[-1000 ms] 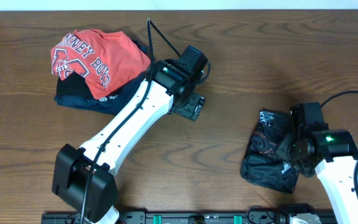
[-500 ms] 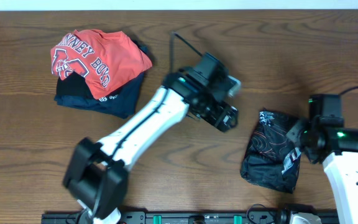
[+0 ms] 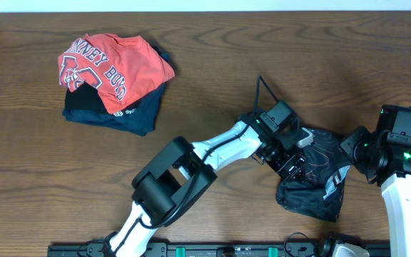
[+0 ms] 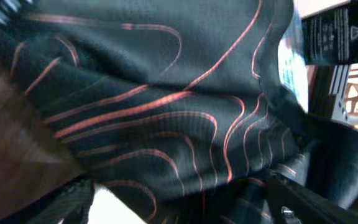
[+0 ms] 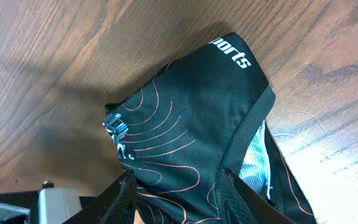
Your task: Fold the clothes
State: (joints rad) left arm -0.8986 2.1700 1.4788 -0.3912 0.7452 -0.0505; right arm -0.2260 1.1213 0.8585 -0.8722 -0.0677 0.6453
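Near table edge, right side: jersey [image 3: 309, 196] lies folded in a compact bundle on the table [image 3: 220, 64]. Right pincer [image 5: 179, 196] sits over the bundle's right side. Its fingers [image 5: 122, 198] are partly spread, and a fold of black cloth with thin orange contour lines lies below the empty gap. White "sports" lettering shows on the fold beyond. Left pincer [image 4: 185, 202], over the bundle's upper left, stands spread wide. Its fingers sit low at either side of the wrist view, with jersey cloth close in front and between them, not closed on it. Far left, well apart: red T-shirt [image 3: 113, 64] with white lettering, heaped on a folded navy garment [image 3: 130, 118].
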